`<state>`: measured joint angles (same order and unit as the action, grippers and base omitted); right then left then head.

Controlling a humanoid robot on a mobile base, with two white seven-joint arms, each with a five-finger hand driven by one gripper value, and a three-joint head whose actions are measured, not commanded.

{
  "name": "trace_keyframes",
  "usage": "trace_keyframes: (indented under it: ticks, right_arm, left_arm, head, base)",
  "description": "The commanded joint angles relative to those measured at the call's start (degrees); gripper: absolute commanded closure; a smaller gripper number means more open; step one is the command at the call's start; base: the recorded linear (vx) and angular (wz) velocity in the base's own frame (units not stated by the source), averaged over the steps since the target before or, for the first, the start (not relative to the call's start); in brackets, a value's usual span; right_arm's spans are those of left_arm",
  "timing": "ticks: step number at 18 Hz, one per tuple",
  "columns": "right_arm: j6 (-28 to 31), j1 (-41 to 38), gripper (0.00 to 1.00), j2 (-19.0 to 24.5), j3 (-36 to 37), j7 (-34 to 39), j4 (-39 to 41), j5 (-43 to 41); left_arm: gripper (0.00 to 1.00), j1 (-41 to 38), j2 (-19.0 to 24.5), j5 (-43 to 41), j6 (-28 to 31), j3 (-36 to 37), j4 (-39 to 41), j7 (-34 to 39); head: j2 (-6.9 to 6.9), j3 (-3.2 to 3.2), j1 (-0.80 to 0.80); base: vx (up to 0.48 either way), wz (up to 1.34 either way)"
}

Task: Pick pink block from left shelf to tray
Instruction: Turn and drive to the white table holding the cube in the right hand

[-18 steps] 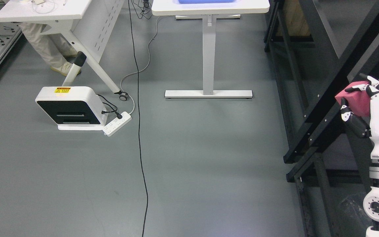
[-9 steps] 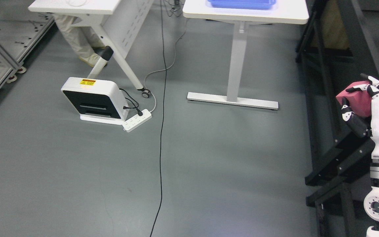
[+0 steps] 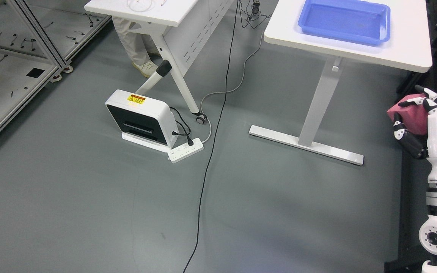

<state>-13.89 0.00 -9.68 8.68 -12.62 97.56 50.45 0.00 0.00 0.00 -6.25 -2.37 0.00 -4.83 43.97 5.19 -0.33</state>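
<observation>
Even, bright overhead lighting, sharp focus throughout with no motion blur; soft diffuse shadows lie under the white table [image 3: 404,53], a faint sheen shows on the grey floor [image 3: 89,212], and straight edges bow slightly toward the frame borders.

The blue rectangular plastic tray [image 3: 344,21] has a smooth, semi-gloss finish. The white surface [image 3: 404,53] beneath it is smooth and matt. The right robot hand [image 3: 417,121] has glossy white plastic shells with black joints. The pink block [image 3: 408,113] appears matt. The grey floor [image 3: 89,197] is smooth with a soft sheen.
</observation>
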Motion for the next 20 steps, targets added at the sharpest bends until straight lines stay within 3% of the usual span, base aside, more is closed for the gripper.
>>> trace_keyframes:
  ticks: [1, 20]
  right_arm:
    - [0.01, -0.79, 0.99, 0.36, 0.02, 0.23, 0.00, -0.01]
    - [-0.35, -0.88, 0.98, 0.45, -0.68, 1.54, -0.62, 0.17]
  left_arm:
    - [0.00, 1.32, 1.00, -0.09, 0.01, 0.00, 1.00, 0.00]
    - [0.00, 1.32, 1.00, -0.09, 0.01, 0.00, 1.00, 0.00]
  head:
    - [0.00, 0.00, 0.00]
    - [0.00, 0.00, 0.00]
  base:
    - [0.397, 0.10]
    - [0.409, -0.07]
